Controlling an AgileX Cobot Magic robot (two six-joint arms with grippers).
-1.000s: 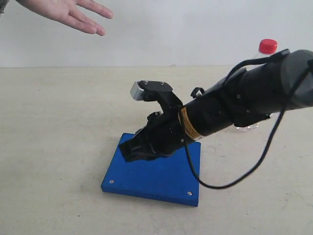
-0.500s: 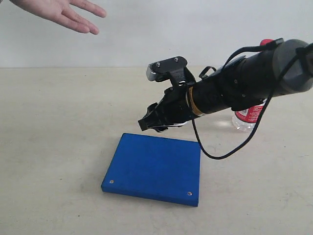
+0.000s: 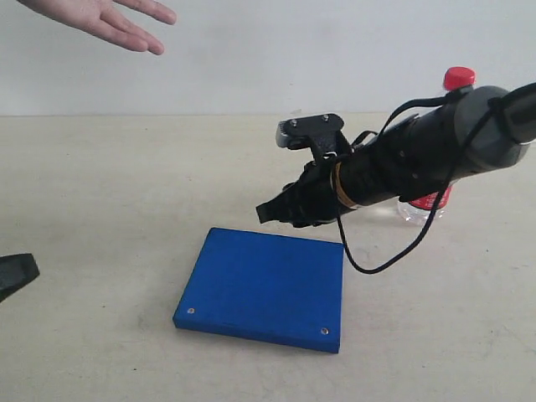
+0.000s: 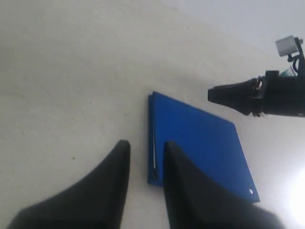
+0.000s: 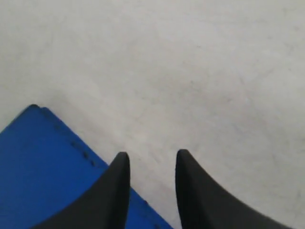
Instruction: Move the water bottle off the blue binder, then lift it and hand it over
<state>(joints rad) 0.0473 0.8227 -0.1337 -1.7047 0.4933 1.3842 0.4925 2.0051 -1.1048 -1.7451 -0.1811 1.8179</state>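
The blue binder (image 3: 264, 289) lies flat on the table with nothing on it. The water bottle (image 3: 429, 201) stands upright on the table behind and to the right of the binder, mostly hidden by my right arm, its red cap (image 3: 458, 78) showing above. My right gripper (image 3: 272, 211) hovers just above the binder's far edge, open and empty. In the right wrist view its fingertips (image 5: 150, 156) straddle the binder's edge (image 5: 43, 157). My left gripper (image 3: 12, 275) peeks in at the left edge, open. In the left wrist view it (image 4: 145, 145) points at the binder (image 4: 200, 138).
A person's open hand (image 3: 109, 17) reaches in at the top left, palm up. A black cable (image 3: 377, 264) loops down from my right arm over the binder's far right corner. A pale wall stands behind the beige table (image 3: 100, 193).
My right gripper came down and drew back toward the right. My left gripper came into view at the left edge. The person's hand shifted slightly left.
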